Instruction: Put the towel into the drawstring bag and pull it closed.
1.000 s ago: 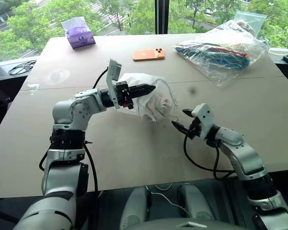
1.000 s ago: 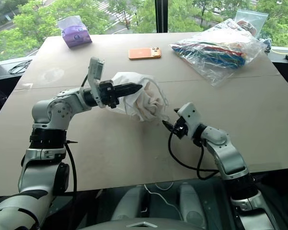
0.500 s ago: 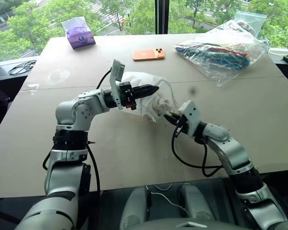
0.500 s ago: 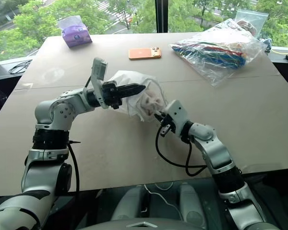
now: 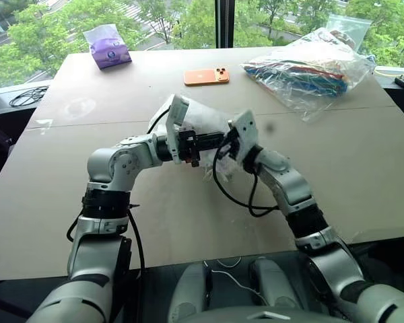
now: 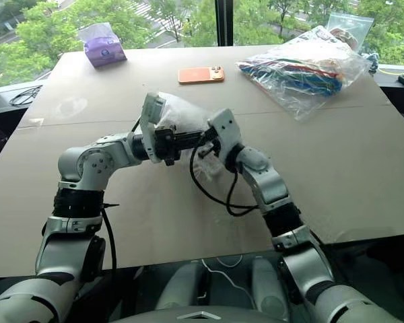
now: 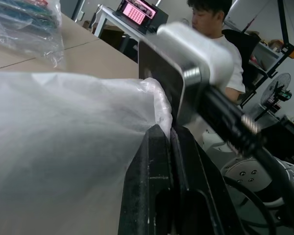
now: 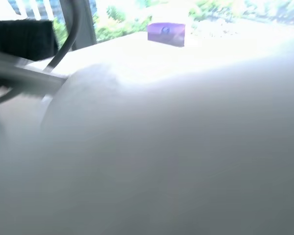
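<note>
The white crinkly drawstring bag [image 5: 203,116] hangs above the middle of the table. My left gripper [image 6: 196,138] points to the right and is shut on the bag. In the left wrist view its black fingers [image 7: 159,147] pinch the thin fabric [image 7: 63,127]. My right gripper [image 5: 227,139] is pressed against the bag just beside the left fingertips, tucked behind its own white wrist mount [image 5: 243,126]. Its fingers are hidden. The right wrist view has pale bag fabric [image 8: 176,147] right up against it. The towel is hidden.
An orange phone [image 5: 207,76] lies at the back centre. A purple tissue pack [image 5: 108,46] sits back left. A big clear plastic bag of colourful items [image 5: 310,70] lies back right. Black cables [image 5: 28,95] lie off the left edge. A person [image 7: 213,29] sits beyond the table.
My right gripper has risen and swung left from the table up against the bag beside the left fingertips, then shut. The left gripper kept its hold and eased slightly right.
</note>
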